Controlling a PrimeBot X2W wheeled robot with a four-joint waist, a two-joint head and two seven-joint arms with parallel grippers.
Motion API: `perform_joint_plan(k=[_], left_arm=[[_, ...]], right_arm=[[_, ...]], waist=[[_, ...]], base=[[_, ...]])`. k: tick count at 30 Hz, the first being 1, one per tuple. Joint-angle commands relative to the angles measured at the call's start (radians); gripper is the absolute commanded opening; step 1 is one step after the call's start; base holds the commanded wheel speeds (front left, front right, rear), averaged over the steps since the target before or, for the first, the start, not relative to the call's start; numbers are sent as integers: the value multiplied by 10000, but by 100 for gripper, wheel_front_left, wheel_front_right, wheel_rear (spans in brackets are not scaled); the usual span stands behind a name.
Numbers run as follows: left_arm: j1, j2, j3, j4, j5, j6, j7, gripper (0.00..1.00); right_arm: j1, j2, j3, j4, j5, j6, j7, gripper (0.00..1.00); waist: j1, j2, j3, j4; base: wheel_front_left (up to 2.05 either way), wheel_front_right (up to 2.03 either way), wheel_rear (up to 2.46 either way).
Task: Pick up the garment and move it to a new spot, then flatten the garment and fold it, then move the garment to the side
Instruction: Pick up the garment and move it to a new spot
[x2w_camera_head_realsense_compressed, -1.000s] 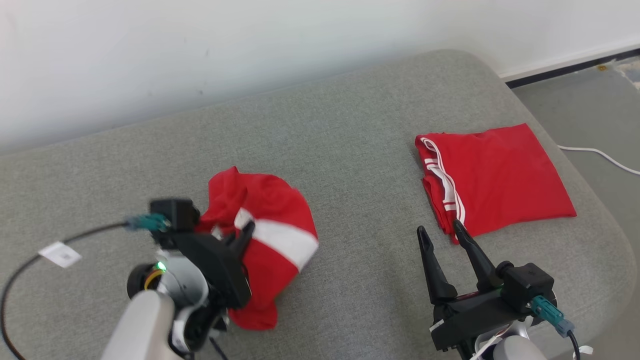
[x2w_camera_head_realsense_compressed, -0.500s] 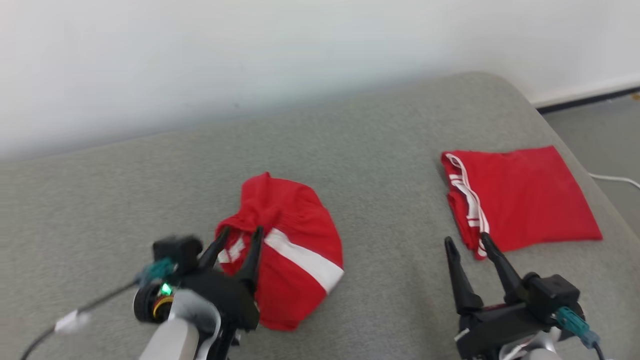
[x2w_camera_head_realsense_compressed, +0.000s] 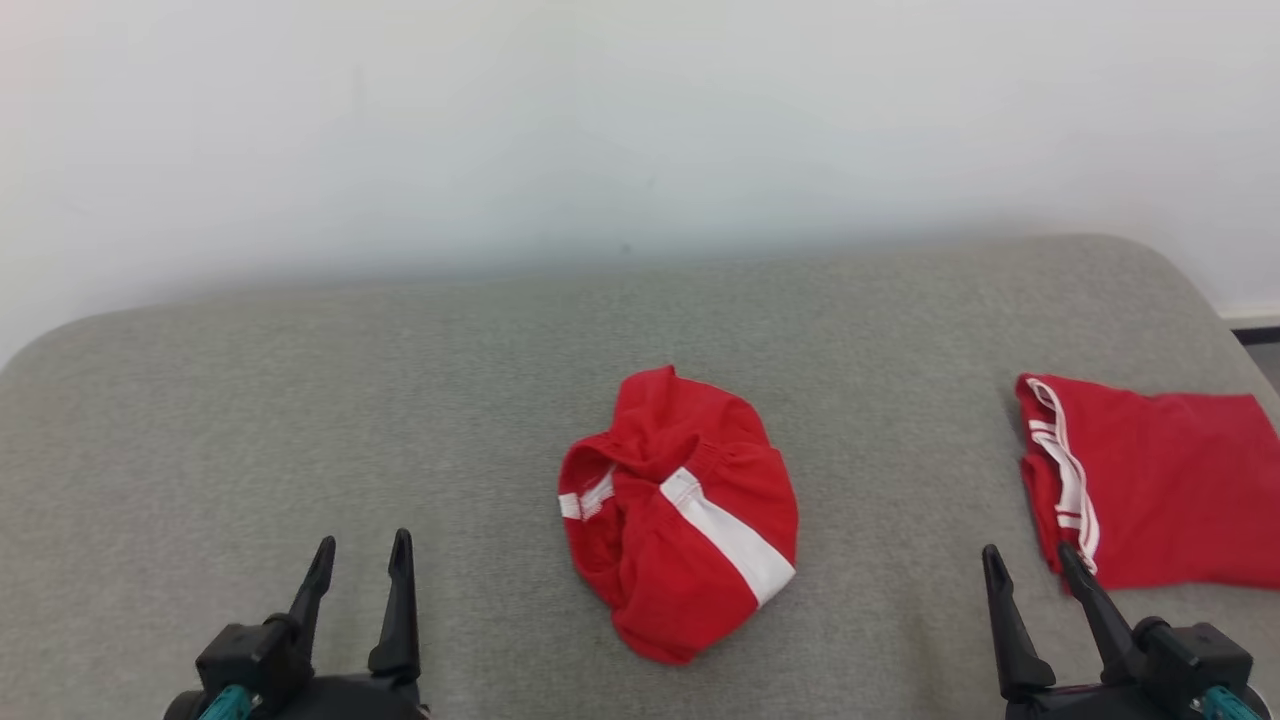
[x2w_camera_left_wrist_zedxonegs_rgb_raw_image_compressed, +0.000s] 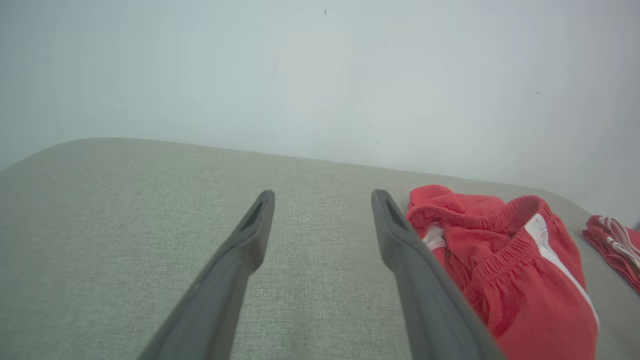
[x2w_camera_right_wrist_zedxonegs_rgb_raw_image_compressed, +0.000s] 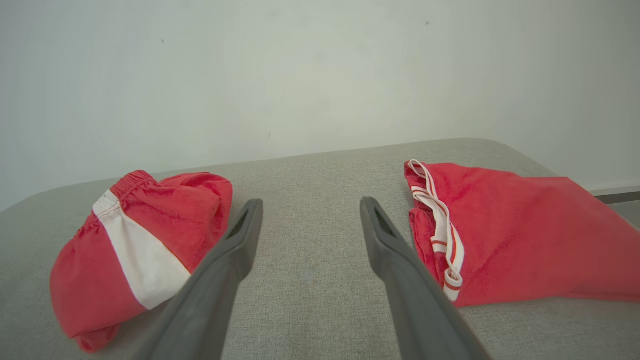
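The garment (x2w_camera_head_realsense_compressed: 680, 510) is a crumpled red piece with a white stripe and an elastic waistband, lying bunched in the middle of the grey cushion (x2w_camera_head_realsense_compressed: 400, 400). The left wrist view has the garment (x2w_camera_left_wrist_zedxonegs_rgb_raw_image_compressed: 505, 265) to the right of the fingers, and the right wrist view has the garment (x2w_camera_right_wrist_zedxonegs_rgb_raw_image_compressed: 140, 250) at the left. My left gripper (x2w_camera_head_realsense_compressed: 360, 555) stands open at the lower left, well apart from it, nothing between its fingers. My right gripper (x2w_camera_head_realsense_compressed: 1030, 565) stands open at the lower right, also holding nothing.
A second red garment (x2w_camera_head_realsense_compressed: 1150, 480) with white trim lies folded flat at the cushion's right end, just beyond my right fingertips; the right wrist view shows this folded garment (x2w_camera_right_wrist_zedxonegs_rgb_raw_image_compressed: 515, 240) too. A white wall (x2w_camera_head_realsense_compressed: 600, 130) rises behind the cushion. Bare grey fabric lies left of the crumpled garment.
My left gripper let go of the crumpled garment, opened and drew back to the lower left. The garment now lies free. The head camera swung left, shifting the whole picture.
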Motion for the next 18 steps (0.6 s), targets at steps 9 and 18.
perform_joint_plan(k=[9,18], left_arm=[[1177,133,756,-651,1122,-410,-50,100],[1870,143,1172,-849,1595,-755,-52,100]], right_arm=[[541,-10,-217,-313,-107,-26,132,100],[722,115,-84,-188,-102,-26,54,100]], waist=[[1,0,-416,1022],[1,0,-522,1057]], base=[[0,0,0],[0,0,0]])
